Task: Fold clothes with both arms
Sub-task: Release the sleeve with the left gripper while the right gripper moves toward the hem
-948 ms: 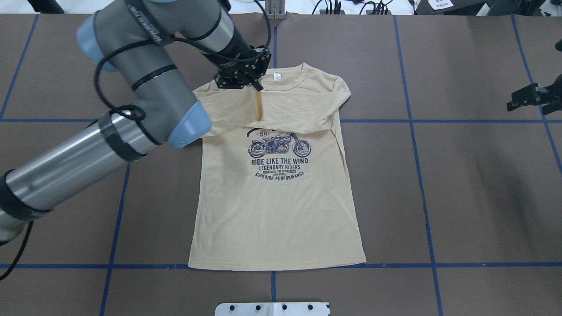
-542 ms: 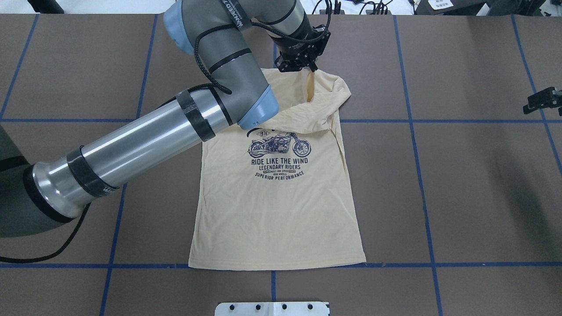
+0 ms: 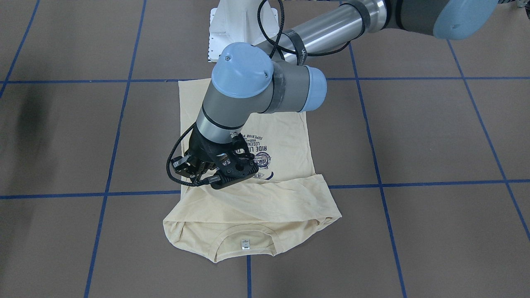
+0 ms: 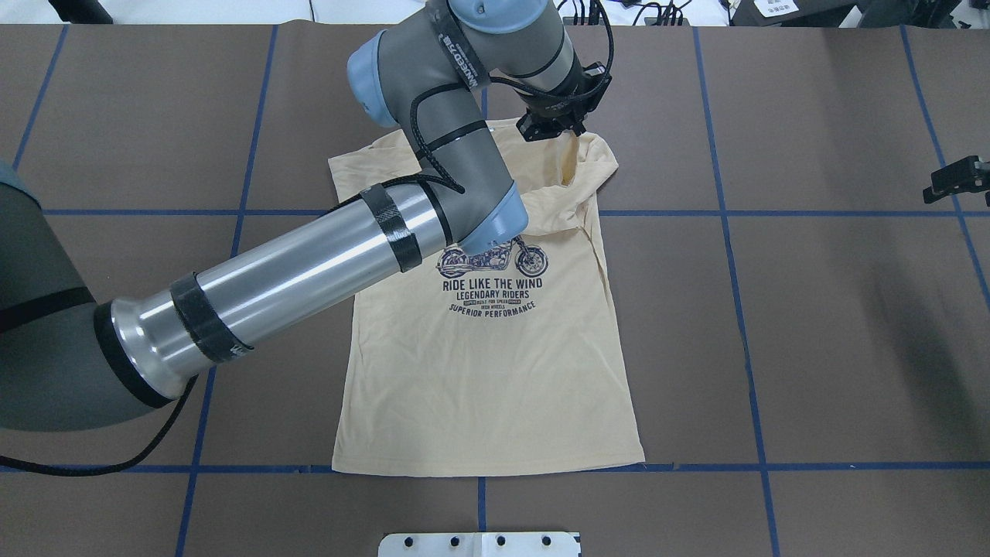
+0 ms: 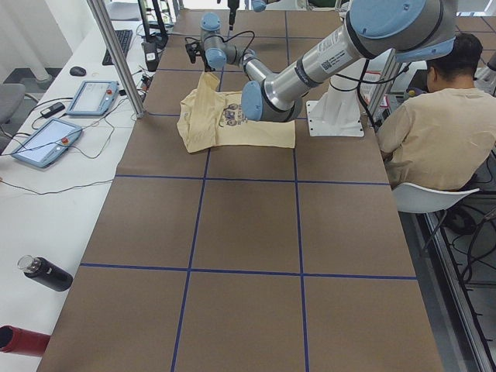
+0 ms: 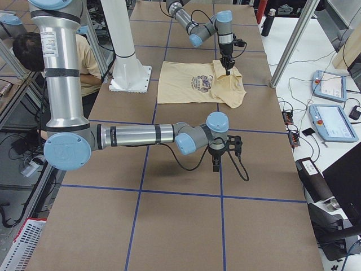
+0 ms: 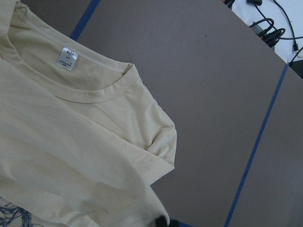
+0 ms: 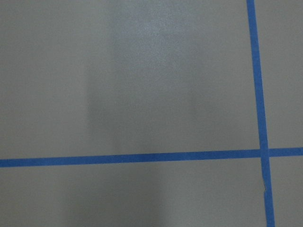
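Currently, overhead view: the T-shirt lies flat mid-way on the table, collar toward 12 o'clock. The left end effector is clamped on a lifted sleeve at 1 o'clock. The right end effector sits at 3 o'clock, open. Front-facing view: the neck label faces up.

Left arm — silver tube, grey joints, light-blue caps, black cable, black claw

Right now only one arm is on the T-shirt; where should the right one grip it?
Probably the hem corner nearest the right gripper, approached from that arm's side: the T-shirt lies flat, edge exposed, while the left gripper holds a sleeve.
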Available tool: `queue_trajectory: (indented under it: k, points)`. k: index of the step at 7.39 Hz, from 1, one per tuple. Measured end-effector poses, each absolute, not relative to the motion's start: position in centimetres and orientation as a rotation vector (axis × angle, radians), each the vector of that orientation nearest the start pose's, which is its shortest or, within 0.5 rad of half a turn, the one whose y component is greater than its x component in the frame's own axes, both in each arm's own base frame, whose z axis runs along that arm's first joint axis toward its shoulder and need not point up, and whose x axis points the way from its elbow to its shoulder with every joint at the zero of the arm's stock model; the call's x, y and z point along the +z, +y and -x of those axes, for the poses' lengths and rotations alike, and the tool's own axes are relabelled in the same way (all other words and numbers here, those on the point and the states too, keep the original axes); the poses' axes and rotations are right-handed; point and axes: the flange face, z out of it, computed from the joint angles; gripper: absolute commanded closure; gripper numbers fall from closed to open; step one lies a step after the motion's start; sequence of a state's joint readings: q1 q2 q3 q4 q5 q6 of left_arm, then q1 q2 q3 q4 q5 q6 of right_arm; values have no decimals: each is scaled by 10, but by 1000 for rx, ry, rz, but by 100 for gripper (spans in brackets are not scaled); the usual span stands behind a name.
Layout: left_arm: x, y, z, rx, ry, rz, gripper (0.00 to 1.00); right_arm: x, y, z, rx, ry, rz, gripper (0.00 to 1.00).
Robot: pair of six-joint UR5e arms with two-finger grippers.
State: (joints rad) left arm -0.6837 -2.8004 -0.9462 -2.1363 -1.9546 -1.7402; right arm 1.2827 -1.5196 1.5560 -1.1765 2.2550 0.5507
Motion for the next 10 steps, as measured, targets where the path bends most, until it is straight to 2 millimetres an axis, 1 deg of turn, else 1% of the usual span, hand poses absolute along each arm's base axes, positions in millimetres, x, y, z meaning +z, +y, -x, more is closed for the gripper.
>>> queue_trajectory:
  k: [1,2,3,4,5,6,7,8,9,10]
  points:
    - [31,-606,-607,-534,1219,9,100,602,-534,85,102,-782,-102,1]
    - [33,-602,-615,-541,1233,1,78,603,-534,85,102,-782,-101,1]
    - [34,-599,-621,-546,1255,2,34,603,-534,85,103,-783,-100,1]
    - [36,-597,-625,-551,1270,-1,22,603,-535,85,103,-783,-100,1]
    - [35,-596,-628,-554,1280,-10,14,601,-535,86,104,-786,-101,1]
    - [31,-595,-627,-555,1292,-16,14,594,-535,88,110,-805,-96,1]
    - [24,-593,-623,-551,1306,-21,14,580,-534,97,134,-853,-69,1]
    - [21,-586,-615,-536,1322,-19,14,558,-530,120,177,-902,-32,1]
    - [26,-576,-604,-511,1329,-5,15,529,-518,160,250,-945,-1,1]
    - [40,-562,-587,-476,1319,4,15,493,-497,215,340,-988,18,1]
